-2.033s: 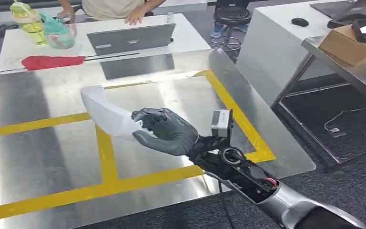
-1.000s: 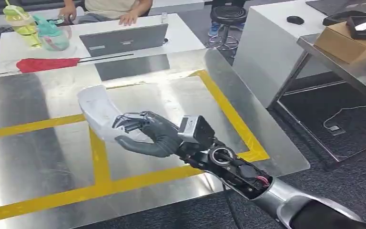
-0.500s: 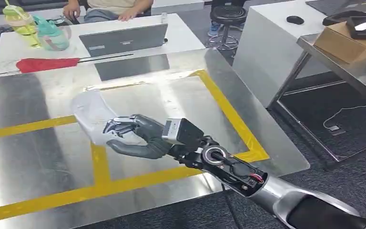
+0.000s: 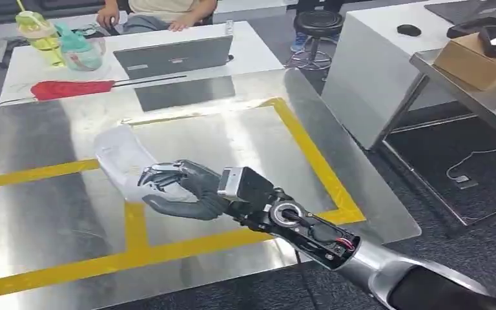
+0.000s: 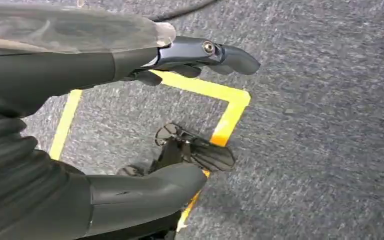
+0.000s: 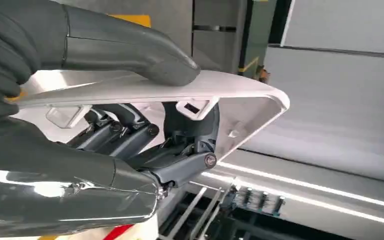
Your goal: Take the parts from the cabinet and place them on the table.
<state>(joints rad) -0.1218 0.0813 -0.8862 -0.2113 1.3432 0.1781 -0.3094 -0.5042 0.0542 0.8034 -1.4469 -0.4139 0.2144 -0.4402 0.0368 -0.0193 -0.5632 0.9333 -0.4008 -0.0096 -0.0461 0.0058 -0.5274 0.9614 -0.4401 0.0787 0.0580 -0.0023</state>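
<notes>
A shiny steel table is marked with yellow tape laid out in rectangles across its top. A white curved plastic part is seen low over the tape line near the middle of the table; whether it touches the surface cannot be told. Behind the steel table, a white table is set against its far edge. On the white table are placed a grey laptop, a red cloth, a yellow-green bottle and a teal bottle, the two bottles just beside each other.
</notes>
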